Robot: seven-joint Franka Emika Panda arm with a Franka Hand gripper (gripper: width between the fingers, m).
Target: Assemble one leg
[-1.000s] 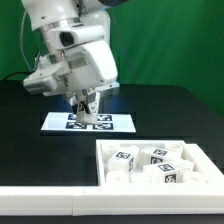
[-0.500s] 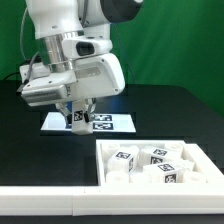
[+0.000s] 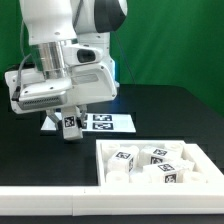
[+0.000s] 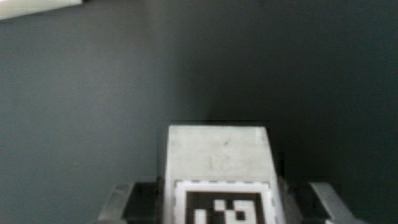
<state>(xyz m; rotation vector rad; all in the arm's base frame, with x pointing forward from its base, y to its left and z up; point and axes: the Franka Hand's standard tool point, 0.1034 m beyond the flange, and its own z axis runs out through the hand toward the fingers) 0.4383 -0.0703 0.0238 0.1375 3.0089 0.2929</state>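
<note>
The gripper point(image 3: 69, 127) is clamped on the leg point(image 3: 70, 121), seen against the marker board's point(image 3: 112, 122) end at the exterior view's left. Below is a black table point(image 3: 165, 105) — green backdrop point(image 3: 170, 40) beyond the board, white tray point(image 3: 203, 153) nearer the camera. Since half a second ago, arm and leg have shifted further toward that end.

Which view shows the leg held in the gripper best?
The wrist view: the leg appears large and close, its tag partly cut off by the picture's edge. The exterior view shows it small, clamped in the gripper near the marker board.
</note>
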